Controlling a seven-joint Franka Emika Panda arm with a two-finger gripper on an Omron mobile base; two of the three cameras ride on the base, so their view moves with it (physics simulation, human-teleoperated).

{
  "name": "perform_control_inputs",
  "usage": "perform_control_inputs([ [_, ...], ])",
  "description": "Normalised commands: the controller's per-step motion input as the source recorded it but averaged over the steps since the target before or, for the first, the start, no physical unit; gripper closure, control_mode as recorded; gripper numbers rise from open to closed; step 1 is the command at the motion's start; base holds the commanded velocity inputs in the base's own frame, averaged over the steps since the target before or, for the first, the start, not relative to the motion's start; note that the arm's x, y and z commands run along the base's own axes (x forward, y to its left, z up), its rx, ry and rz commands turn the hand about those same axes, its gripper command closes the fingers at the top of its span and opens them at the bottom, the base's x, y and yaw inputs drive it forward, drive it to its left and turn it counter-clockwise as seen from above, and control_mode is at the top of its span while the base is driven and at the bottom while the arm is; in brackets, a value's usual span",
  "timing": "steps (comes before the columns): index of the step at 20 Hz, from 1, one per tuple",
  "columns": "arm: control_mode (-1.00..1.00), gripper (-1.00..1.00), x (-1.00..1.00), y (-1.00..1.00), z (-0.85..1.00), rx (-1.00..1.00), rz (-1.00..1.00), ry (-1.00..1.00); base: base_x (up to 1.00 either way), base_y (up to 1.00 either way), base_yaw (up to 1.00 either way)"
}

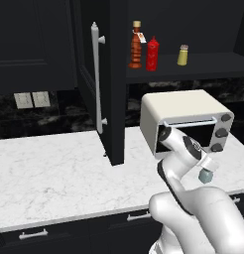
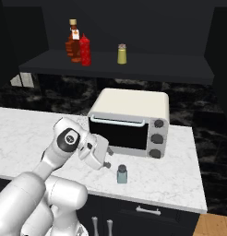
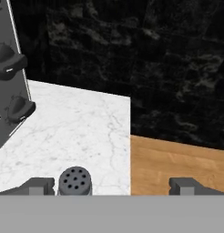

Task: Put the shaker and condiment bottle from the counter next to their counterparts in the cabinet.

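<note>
On the cabinet [image 1: 193, 68] shelf the condiment bottle [image 1: 136, 45] stands close to the red squeeze bottle [image 1: 152, 54], with the yellowish shaker [image 1: 183, 55] well apart to their right. The pale shaker [image 2: 122, 174] sits on the marble counter [image 1: 54, 173] near its front edge, before the toaster oven [image 2: 134, 120]. My claw [image 2: 106, 158] hangs just beside it, jaws wide, holding nothing.

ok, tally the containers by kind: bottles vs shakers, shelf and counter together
Bottles: 2, the condiment bottle and the red squeeze bottle, both on the cabinet shelf.
Shakers: 2, the yellowish shaker on the shelf and the blue-grey shaker on the counter.
Total: 4
</note>
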Motion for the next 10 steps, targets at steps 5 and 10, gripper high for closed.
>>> perform_control_inputs([
  [5,-1.00,-1.00,0.01,-0.01,-0.56,0.00,0.06,-0.02,0.00,0.00,0.00],
  [10,-1.00,-1.00,0.00,-0.12,-0.97,-0.03,0.05,-0.01,0.00,0.00,0.00],
])
